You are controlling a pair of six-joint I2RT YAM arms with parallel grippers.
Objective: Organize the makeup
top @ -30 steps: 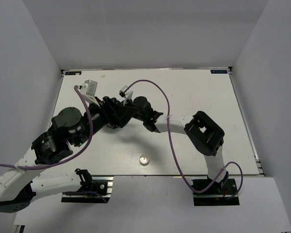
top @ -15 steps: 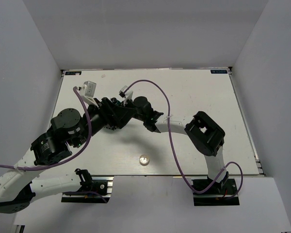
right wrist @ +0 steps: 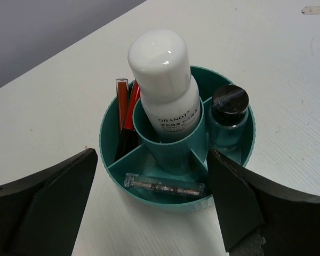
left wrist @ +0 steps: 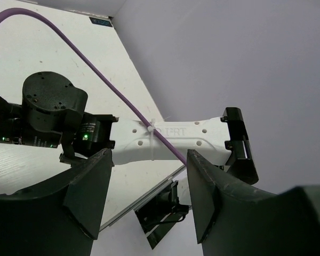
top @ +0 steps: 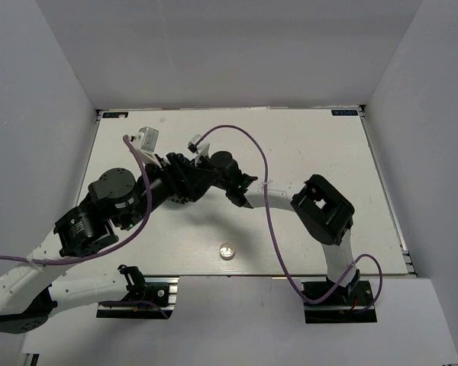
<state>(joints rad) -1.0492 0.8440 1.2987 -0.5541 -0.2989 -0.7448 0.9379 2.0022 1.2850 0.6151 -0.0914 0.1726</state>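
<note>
Teal holder (right wrist: 165,201) is framed by the right gripper (right wrist: 152,153), fingers spread wide either side of it and gripping nothing. In the holder:
- white bottle (right wrist: 168,90) upright in the centre cup
- red pencils (right wrist: 125,106) in the left compartment
- black-capped bottle (right wrist: 230,104) in the right compartment
- clear tube (right wrist: 164,185) lying in the near compartment

The holder is hidden under both wrists in the overhead view, left of centre on the table (top: 313,145).

Left gripper (left wrist: 148,154) is roughly half open and empty, aimed at the right arm rather than at anything to pick.

Round clear jar (top: 227,250) sits alone by the near edge, well apart from the holder. Looks like the last item.

Suggest lifting the right wrist straight up first, since the tall bottle is easy to clip. Then approach the jar from above and grip across its sides. The arms are crowded, so move one at a time.
</note>
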